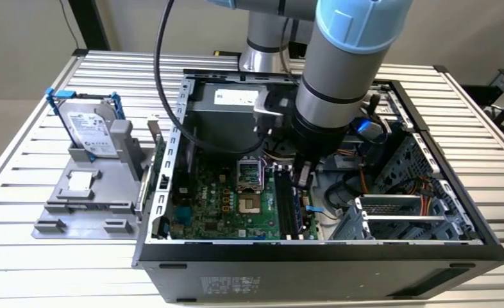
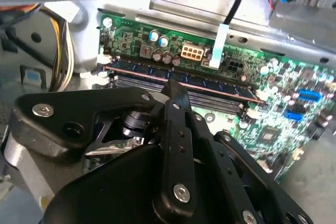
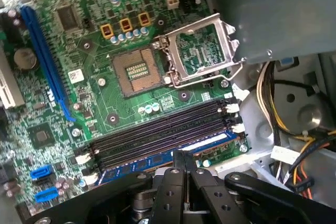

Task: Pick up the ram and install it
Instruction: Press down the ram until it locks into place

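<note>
Your gripper [image 3: 184, 156] has its jaws pressed together, tips on the top edge of the ram [image 3: 157, 157], which sits in the motherboard [image 3: 131, 98] slot farthest from the processor socket [image 3: 137, 71]. Uneven pressure could leave one end unseated.

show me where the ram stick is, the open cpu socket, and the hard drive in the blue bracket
ram [image 3: 157, 159], first wrist view: on its blue board, in the slot nearest the gripper.
CPU socket [image 3: 137, 70], first wrist view: on the bare contact area.
hard drive [image 1: 88, 130], exterior view: on its silver label face.
</note>
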Motion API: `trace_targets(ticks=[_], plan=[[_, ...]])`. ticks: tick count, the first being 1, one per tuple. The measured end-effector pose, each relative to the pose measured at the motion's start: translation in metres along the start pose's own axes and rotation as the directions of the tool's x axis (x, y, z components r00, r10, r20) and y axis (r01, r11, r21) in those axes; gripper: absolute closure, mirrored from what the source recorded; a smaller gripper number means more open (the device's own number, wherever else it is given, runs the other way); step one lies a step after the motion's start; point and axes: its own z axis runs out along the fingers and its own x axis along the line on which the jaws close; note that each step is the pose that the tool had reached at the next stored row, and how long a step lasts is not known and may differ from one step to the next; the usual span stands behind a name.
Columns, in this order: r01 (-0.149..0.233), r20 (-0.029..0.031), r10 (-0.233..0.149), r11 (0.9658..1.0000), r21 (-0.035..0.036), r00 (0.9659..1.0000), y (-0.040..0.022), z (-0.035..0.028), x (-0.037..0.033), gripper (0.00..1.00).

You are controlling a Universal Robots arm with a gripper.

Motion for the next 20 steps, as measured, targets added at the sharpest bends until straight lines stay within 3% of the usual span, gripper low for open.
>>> trace_targets(ticks=[3,6,10,17,18,20], plan=[[0.055,0.0002,-0.055,0.9985,-0.0036,0.9985,0.0,0.0,0.0,1.0],[0.109,0.0009,-0.109,0.994,-0.0069,0.994,0.0,0.0,0.0,1.0],[0.18,0.0018,-0.18,0.9836,-0.0114,0.9837,0.0,0.0,0.0,1.0],[0.288,0.004,-0.288,0.9576,-0.0141,0.9577,0.0,0.0,0.0,1.0],[0.293,0.0042,-0.293,0.956,-0.0133,0.9561,-0.0001,0.0,0.0,1.0],[0.293,0.0042,-0.293,0.956,-0.0132,0.9561,-0.0001,0.0,0.0,1.0]])
